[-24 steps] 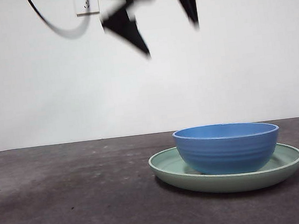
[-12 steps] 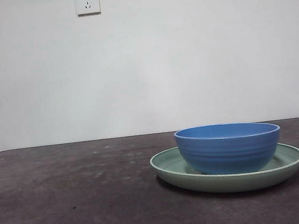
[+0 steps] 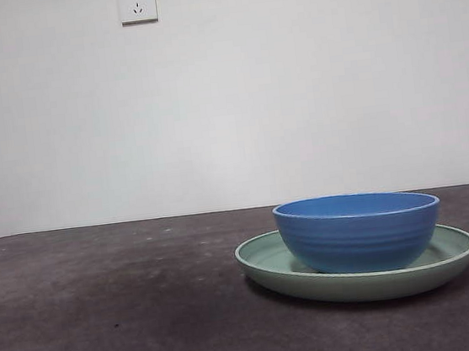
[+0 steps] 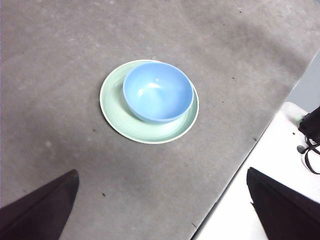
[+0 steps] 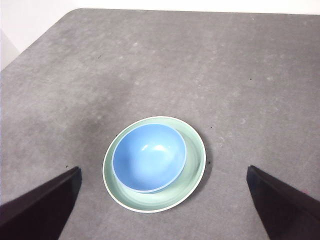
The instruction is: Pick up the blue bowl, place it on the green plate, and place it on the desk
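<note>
The blue bowl [image 3: 358,231] stands upright in the green plate [image 3: 261,261], off centre in it, on the desk [image 3: 106,309]. The bowl [image 4: 158,91] and plate [image 4: 112,102] also show from high above in the left wrist view, and the bowl [image 5: 149,157] and plate [image 5: 196,160] in the right wrist view. My left gripper [image 4: 160,210] is open and empty, high above the desk. My right gripper [image 5: 160,210] is open and empty, also high above. Neither gripper shows in the front view.
A white wall with a socket [image 3: 137,2] stands behind the desk. The desk's edge and a white surface [image 4: 280,165] with black cables [image 4: 312,140] show in the left wrist view.
A dark, blurred arm at the top of the front view one second ago has gone out of view. The bowl and plate have not moved.
</note>
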